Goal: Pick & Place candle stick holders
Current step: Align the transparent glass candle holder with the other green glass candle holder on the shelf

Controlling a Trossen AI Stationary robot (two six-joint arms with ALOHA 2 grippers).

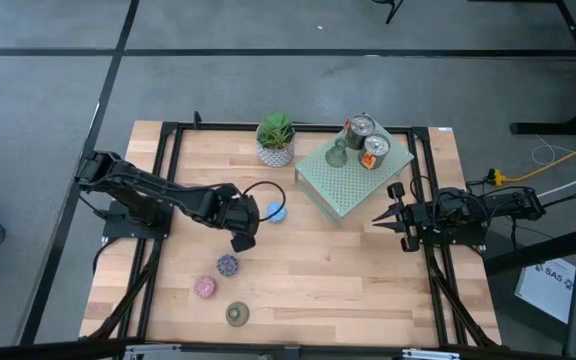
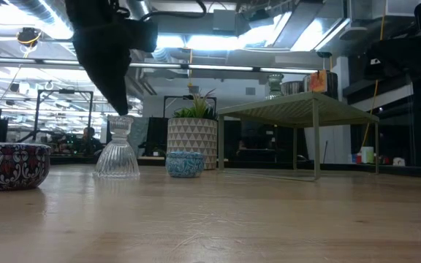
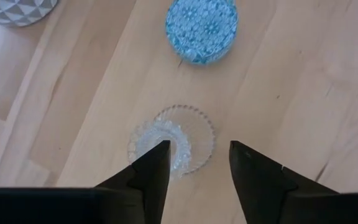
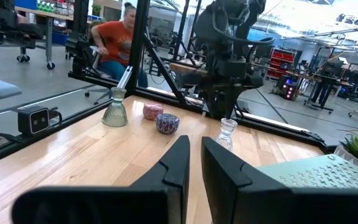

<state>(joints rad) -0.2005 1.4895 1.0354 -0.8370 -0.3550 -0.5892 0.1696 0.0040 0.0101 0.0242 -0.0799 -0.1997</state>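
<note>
A clear glass candle stick holder [image 3: 178, 138] stands upright on its flared foot on the wood table [image 1: 348, 270]. My left gripper [image 3: 197, 152] hangs open just over it, pointing steeply down; the glass shows mostly beside one finger. The blue holder [image 1: 276, 211] sits a little farther off. Purple mosaic [image 1: 227, 265], pink [image 1: 204, 287] and olive-gold [image 1: 237, 314] holders sit toward the near edge. Two shiny silver-copper holders [image 1: 366, 138] and a pale glass one [image 1: 336, 155] stand on the green slab [image 1: 353, 180]. My right gripper [image 1: 378, 220] rests shut at the right. My left gripper comes at the clear glass holder from above, slanting down. One fingertip [image 2: 120, 109] stands right at the holder's top rim [image 2: 120, 120]; whether it touches, I cannot tell. The holder stays upright with its foot [image 2: 117, 169] on the table.
A green plant in a white patterned pot [image 1: 276, 140] stands at the far edge, beside the raised slab on thin legs [image 2: 316, 157]. Black frame rails [image 1: 163, 180] run along the table's sides. A person in an orange top [image 4: 120, 37] sits beyond the table.
</note>
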